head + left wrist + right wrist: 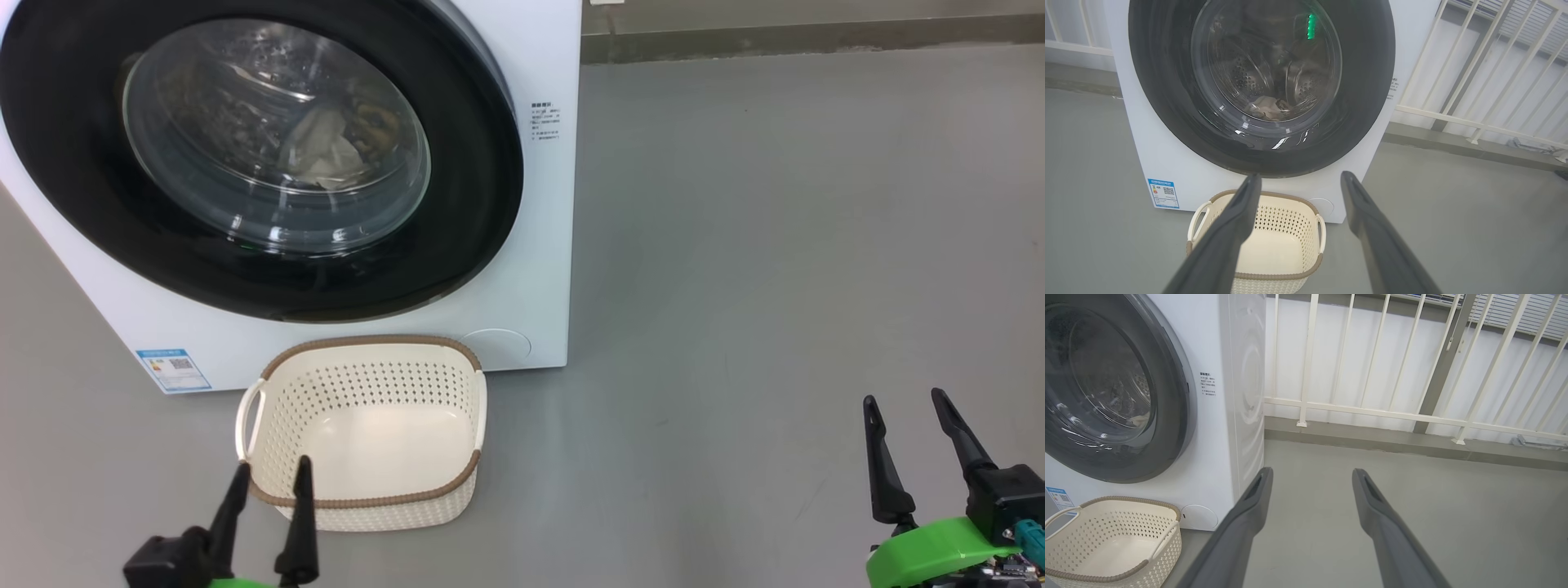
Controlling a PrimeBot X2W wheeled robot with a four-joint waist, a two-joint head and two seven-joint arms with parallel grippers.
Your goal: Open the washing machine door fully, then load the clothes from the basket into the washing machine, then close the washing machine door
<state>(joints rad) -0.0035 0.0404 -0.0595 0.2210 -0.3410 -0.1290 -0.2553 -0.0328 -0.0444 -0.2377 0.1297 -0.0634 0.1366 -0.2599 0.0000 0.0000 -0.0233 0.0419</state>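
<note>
The washing machine [522,269] stands on the floor with its black-rimmed door [73,188] shut against the front. Through the glass, pale clothes [326,151] lie in the steel drum, as the left wrist view also shows [1267,108]. In front of the machine sits the cream basket [359,384], with nothing inside it. My left gripper [273,463] is open just before the basket's near rim, fingers pointing at the door. Far to the right, over bare floor, my right gripper [904,397] is open and holds nothing.
A blue label [173,370] sits low on the machine's front. A white railing [1372,412] and a low kerb run behind and to the right of the machine. Grey floor [775,286] stretches wide on the right.
</note>
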